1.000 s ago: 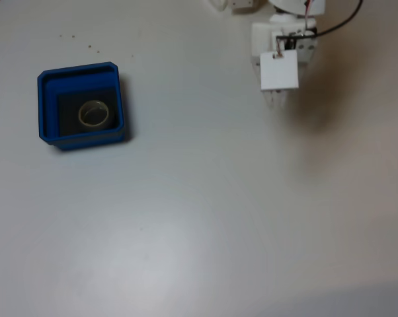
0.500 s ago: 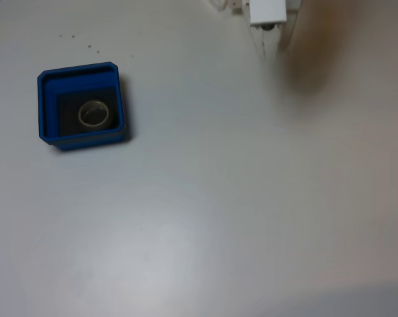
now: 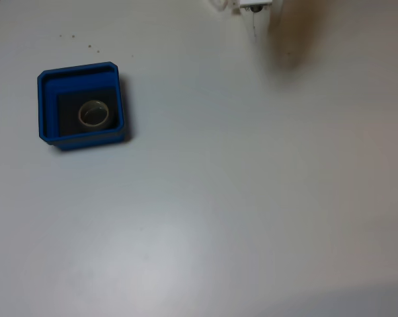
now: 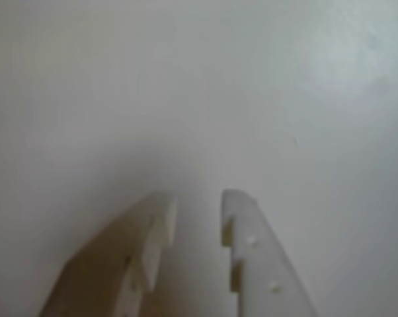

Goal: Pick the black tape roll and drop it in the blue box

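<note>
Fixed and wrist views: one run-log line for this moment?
black tape roll: inside blue box | gripper: open, empty, over bare table | arm: top edge, far from box

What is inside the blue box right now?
In the fixed view, the black tape roll lies flat on the dark floor of the blue box, pale core showing. The floor beneath the roll is hidden.

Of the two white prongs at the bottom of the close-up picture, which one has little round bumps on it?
The right-hand finger of the gripper in the wrist view: small round dots show on its face, while the left-hand finger is shadowed and shows only stepped notches.
</note>
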